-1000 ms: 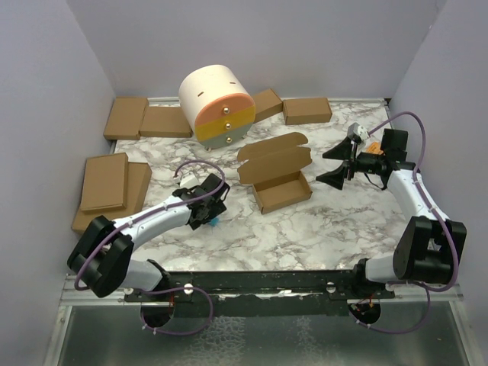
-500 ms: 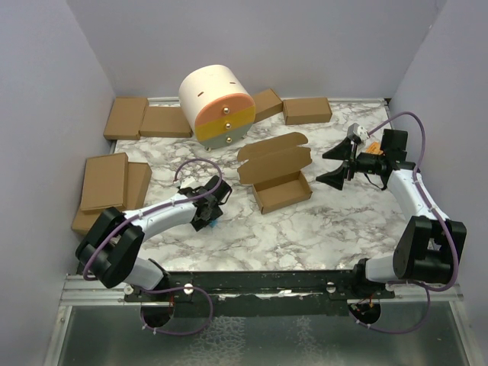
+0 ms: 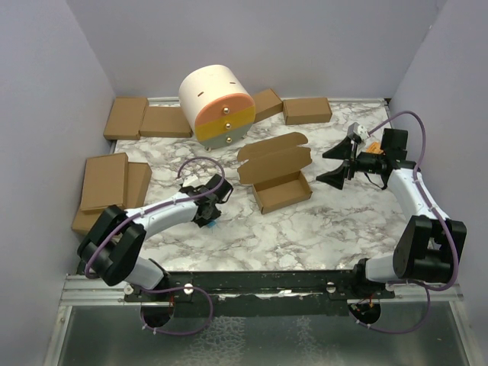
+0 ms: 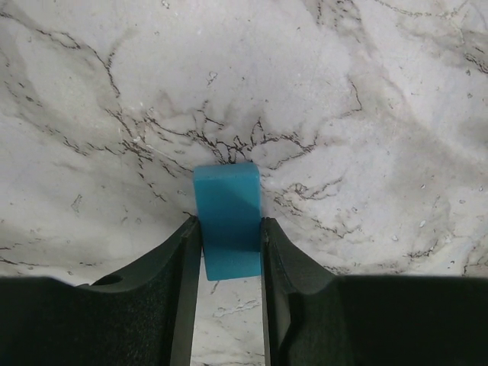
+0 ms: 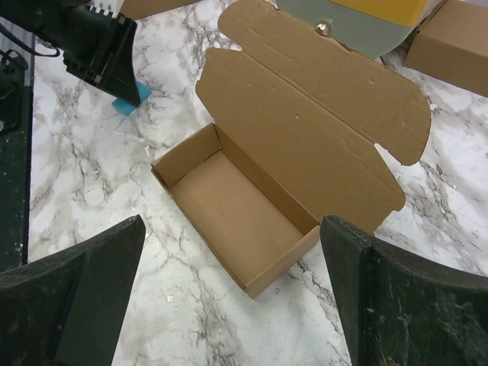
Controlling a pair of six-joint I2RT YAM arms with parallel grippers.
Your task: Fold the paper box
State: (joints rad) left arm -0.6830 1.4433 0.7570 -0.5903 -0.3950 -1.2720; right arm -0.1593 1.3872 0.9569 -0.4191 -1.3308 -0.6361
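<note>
blue block [image 4: 226,206] sits pinched now the left tool [image 4: 229,227] has closed.

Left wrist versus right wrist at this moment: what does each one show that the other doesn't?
Only the left wrist: a close look at the blue block sitting between the left fingers, which touch its two sides.
Only the right wrist: the paper box, its tray formed and lid open, the bottom of the drawer unit, a closed cardboard box at top right, and the wide-open right fingers.
Both: the marble table and, seen small at the right wrist's top left, the same block and left fingers.
</note>
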